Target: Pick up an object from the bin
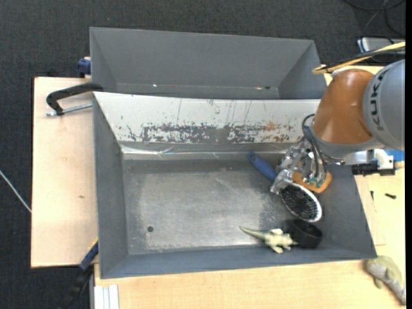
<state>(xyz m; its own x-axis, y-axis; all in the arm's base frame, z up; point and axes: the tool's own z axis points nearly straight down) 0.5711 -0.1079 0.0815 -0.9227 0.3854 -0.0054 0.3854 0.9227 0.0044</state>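
Observation:
My gripper (296, 170) is low at the right side of the bin, right over a hairbrush. The brush has a blue handle (261, 166) pointing to the back left and a black oval bristle head (301, 203) just in front of the gripper. The gripper hides the brush's neck. A pale yellow toy lizard (271, 238) lies near the front wall, a little in front of the brush head. Beside the lizard, to its right, sits a black round cap-like thing (306, 234).
The arm with its orange cover comes in over the bin's right rim. The left and middle of the bin floor are bare grey metal. The back wall is scratched and slopes upward.

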